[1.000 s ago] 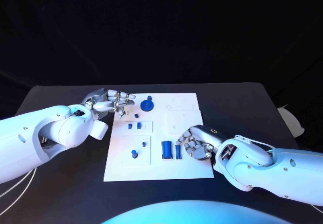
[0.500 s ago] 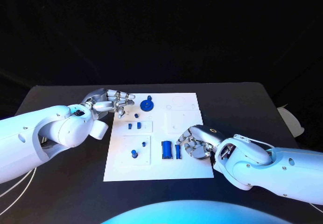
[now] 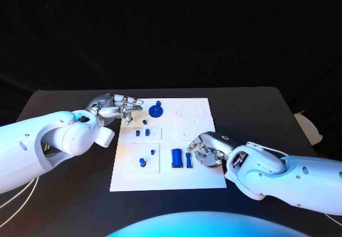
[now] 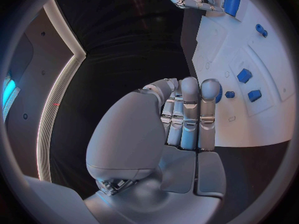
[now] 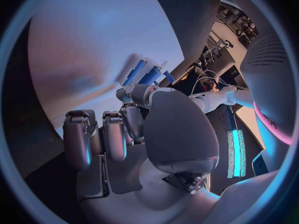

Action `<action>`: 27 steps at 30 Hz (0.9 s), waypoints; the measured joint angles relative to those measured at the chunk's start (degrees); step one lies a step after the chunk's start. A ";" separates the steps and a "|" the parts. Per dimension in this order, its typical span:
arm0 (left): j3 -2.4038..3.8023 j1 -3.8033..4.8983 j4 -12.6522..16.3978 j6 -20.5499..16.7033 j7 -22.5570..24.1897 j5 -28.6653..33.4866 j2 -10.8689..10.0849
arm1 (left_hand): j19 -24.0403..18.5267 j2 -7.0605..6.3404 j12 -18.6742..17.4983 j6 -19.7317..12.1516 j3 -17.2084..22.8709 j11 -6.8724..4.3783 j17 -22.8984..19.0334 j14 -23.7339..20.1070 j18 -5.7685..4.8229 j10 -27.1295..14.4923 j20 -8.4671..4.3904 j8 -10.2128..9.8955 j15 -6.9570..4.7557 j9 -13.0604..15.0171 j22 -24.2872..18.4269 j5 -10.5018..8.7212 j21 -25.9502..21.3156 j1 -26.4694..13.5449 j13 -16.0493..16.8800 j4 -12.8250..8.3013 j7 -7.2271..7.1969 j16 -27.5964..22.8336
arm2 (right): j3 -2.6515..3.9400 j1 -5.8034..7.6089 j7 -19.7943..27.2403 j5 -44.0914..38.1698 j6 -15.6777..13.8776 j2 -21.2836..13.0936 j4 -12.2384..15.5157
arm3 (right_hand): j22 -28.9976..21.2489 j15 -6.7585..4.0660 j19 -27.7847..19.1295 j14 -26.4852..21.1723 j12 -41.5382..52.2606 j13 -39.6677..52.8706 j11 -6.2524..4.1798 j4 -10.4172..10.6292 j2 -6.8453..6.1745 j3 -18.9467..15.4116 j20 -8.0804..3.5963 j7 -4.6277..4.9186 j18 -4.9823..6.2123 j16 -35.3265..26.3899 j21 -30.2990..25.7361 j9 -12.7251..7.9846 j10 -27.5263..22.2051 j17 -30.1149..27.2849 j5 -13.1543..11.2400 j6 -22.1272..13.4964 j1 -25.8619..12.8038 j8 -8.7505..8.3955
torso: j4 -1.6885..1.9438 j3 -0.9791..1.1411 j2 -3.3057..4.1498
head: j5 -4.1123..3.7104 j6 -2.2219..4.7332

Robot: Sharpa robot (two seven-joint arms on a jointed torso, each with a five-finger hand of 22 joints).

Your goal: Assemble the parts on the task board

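Observation:
The white task board point(image 3: 203, 175) lies mid-table. On it are a blue wheel-shaped part point(image 3: 156, 109), a small peg point(image 3: 145, 122), two short blocks point(image 3: 143, 133), two more pegs point(image 3: 147, 157), a wide blue bar point(image 3: 176, 157) and a thin blue bar point(image 3: 189, 159). My left hand point(image 3: 117, 107) hovers at the board's far left corner, fingers curled, nothing seen in it; its fingers point(image 4: 187, 109) lie close together near the peg point(image 4: 229, 94). My right hand point(image 3: 208, 150) is curled just right of the thin bar. Its fingertip point(image 5: 132, 92) sits by the bars point(image 5: 148, 75); contact is unclear.
The black table point(image 3: 64, 101) surrounds the board. A pale object point(image 3: 306, 127) sits at the table's right edge. The board's far right part point(image 3: 192, 108) carries only faint outlines. My left forearm point(image 3: 50, 143) lies along the board's left side.
My right hand has stayed beside the thin blue bar. The left hand and the parts have not moved.

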 measured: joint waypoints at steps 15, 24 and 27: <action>-0.12 -0.01 -0.15 0.03 0.01 0.01 -0.01 | 0.00 0.00 0.00 0.00 0.00 0.00 -0.09 0.00 0.00 0.00 0.00 0.00 0.00 -0.01 0.12 0.00 0.06 0.00 -0.01 0.00 0.00 0.00 | 0.00 1.11 6.69 5.69 -6.43 -2.10 1.44 | -0.02 0.15 -0.21 0.16 -4.15 -0.22 0.19 1.30 0.38 -9.81 0.62 -0.96 0.18 -2.44 -4.53 -0.21 -2.26 -0.01 -8.30 2.22 -3.87 0.89 | -0.07 -0.04 -0.13 | -0.16 0.70; -0.78 -0.08 -1.56 -0.88 2.96 2.23 1.29 | 0.00 -0.71 0.69 0.00 -1.02 -0.21 0.05 0.00 0.01 -0.21 0.00 0.00 0.00 -0.14 0.51 0.00 0.51 -2.44 0.20 1.02 0.00 0.00 | 0.06 6.53 21.22 30.17 -4.46 -1.01 -6.41 | -11.40 1.78 -24.99 -11.68 -42.33 -27.62 1.09 3.30 1.08 -24.94 2.00 -0.17 8.50 -40.83 -53.38 -0.96 -20.66 -31.99 -15.91 -0.25 -1.92 1.53 | -0.52 -0.30 -1.17 | -0.60 3.03; -0.83 -0.30 -3.09 -1.63 4.59 4.28 2.56 | -0.21 -1.21 1.22 0.00 -3.23 -0.21 0.31 0.00 0.00 -0.21 0.21 0.32 0.00 -0.14 0.53 -0.61 0.51 -5.53 0.27 3.23 0.00 0.44 | 0.07 8.00 25.06 38.90 -3.07 0.34 -10.43 | -15.37 2.27 -25.82 -14.16 -47.51 -34.18 1.67 4.14 2.27 -26.10 2.81 0.26 8.50 -48.90 -58.42 -1.15 -21.25 -36.88 -16.22 -0.67 -0.71 1.78 | -0.67 -0.47 -1.85 | -0.86 4.17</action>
